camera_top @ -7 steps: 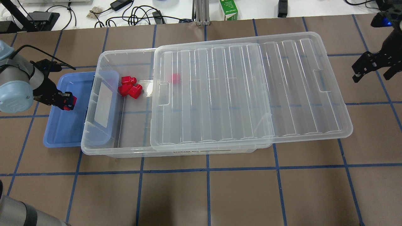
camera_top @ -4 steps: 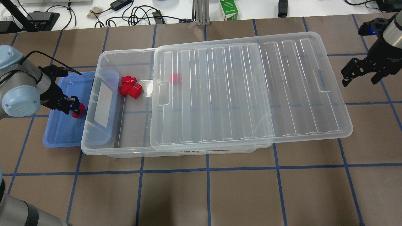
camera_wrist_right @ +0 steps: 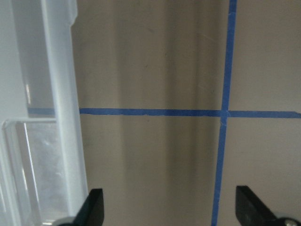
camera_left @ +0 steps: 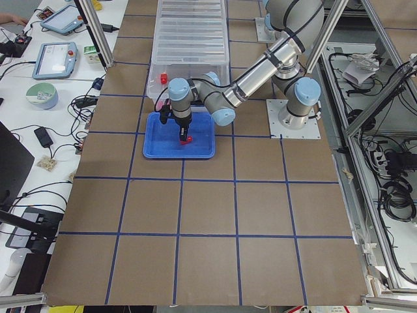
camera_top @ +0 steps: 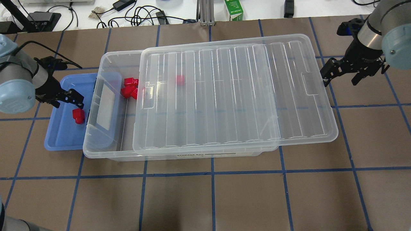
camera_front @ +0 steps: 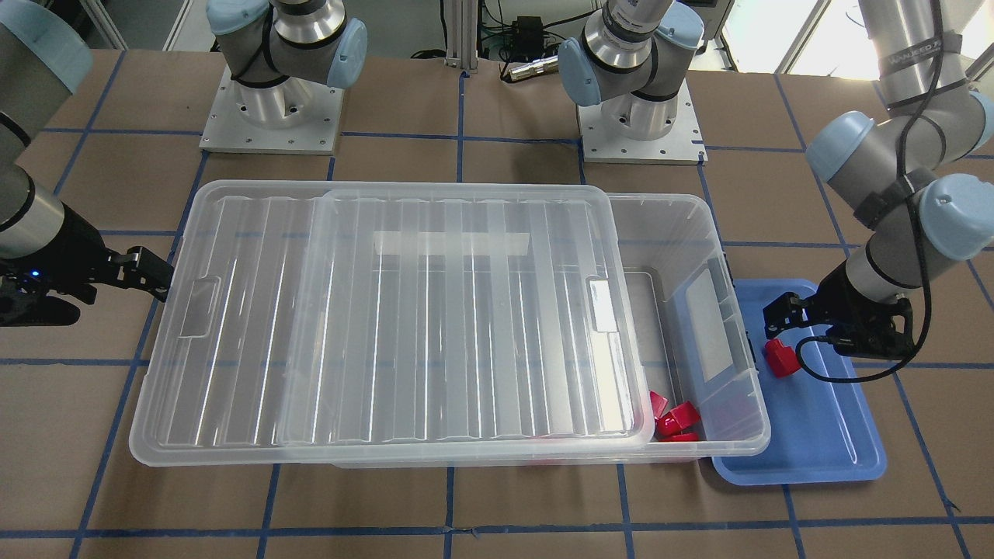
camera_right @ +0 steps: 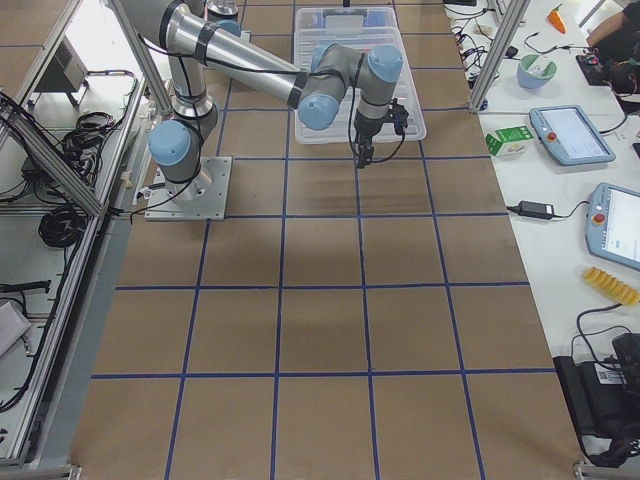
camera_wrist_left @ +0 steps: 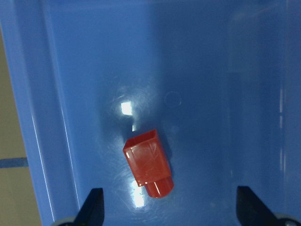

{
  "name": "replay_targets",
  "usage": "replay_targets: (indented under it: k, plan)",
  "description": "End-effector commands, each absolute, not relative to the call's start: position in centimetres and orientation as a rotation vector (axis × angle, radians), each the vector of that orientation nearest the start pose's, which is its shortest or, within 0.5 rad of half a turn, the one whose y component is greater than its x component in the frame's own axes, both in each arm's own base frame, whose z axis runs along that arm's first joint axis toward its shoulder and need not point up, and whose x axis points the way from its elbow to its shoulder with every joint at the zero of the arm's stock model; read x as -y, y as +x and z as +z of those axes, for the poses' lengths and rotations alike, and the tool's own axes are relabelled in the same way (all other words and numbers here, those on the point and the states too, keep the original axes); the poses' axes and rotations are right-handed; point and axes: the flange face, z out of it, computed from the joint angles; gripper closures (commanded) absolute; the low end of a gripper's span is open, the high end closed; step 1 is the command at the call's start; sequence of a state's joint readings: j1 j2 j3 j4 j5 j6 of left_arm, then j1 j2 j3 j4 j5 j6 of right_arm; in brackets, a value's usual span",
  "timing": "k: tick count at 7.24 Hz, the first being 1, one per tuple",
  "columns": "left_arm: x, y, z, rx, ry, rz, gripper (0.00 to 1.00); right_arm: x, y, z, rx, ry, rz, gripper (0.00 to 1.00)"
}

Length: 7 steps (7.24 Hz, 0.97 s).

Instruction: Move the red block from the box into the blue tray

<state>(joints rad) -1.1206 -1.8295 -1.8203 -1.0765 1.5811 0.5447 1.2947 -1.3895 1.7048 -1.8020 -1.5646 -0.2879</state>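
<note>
A red block [camera_top: 78, 115] lies loose on the floor of the blue tray [camera_top: 61, 134], near the box; it also shows in the left wrist view [camera_wrist_left: 148, 162] and the front view [camera_front: 779, 359]. My left gripper [camera_top: 67, 102] is open and empty just above it. Several more red blocks [camera_top: 130, 88] lie in the open left end of the clear box [camera_top: 109, 57], and one [camera_top: 179, 80] lies under the ribbed lid [camera_top: 224, 96]. My right gripper [camera_top: 340, 78] is open at the lid's right end, and the lid's edge [camera_wrist_right: 61, 117] shows beside it.
The box overlaps the blue tray's right side. A green carton [camera_top: 233, 9] and cables lie on the white bench beyond the table's far edge. The two arm bases [camera_front: 272, 116] stand at the robot's side of the table.
My left gripper opened, dropped the red block into the blue tray and drew back. My right gripper moved in to the lid's right end, and the lid slid left over the box.
</note>
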Motion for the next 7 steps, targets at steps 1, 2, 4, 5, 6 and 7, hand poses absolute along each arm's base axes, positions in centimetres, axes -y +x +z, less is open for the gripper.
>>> replay_targets:
  k: [1,2,4,5,6,7]
  plan:
    - [55.5,8.3,38.5,-3.143,0.182,0.088,0.00,56.2,2.8,34.3,-3.117,0.039,0.120,0.00]
    - [55.5,3.7,42.7,-3.136,0.150,0.070,0.00,56.2,4.5,34.4,-3.121,0.039,0.112,0.00]
    - [53.0,-3.3,46.9,-3.120,0.197,0.024,0.00,56.0,6.7,34.5,-3.121,0.044,0.110,0.00]
    - [52.2,-6.5,47.9,-3.133,0.140,-0.006,0.00,56.2,7.7,34.2,-3.125,0.022,0.097,0.00]
    - [51.4,-10.4,48.1,-3.114,0.226,-0.011,0.00,56.2,8.5,34.2,-3.125,0.005,0.089,0.00]
    - [50.5,-13.4,48.2,-3.114,0.244,-0.015,0.00,56.2,8.9,34.2,-3.125,-0.007,0.089,0.00]
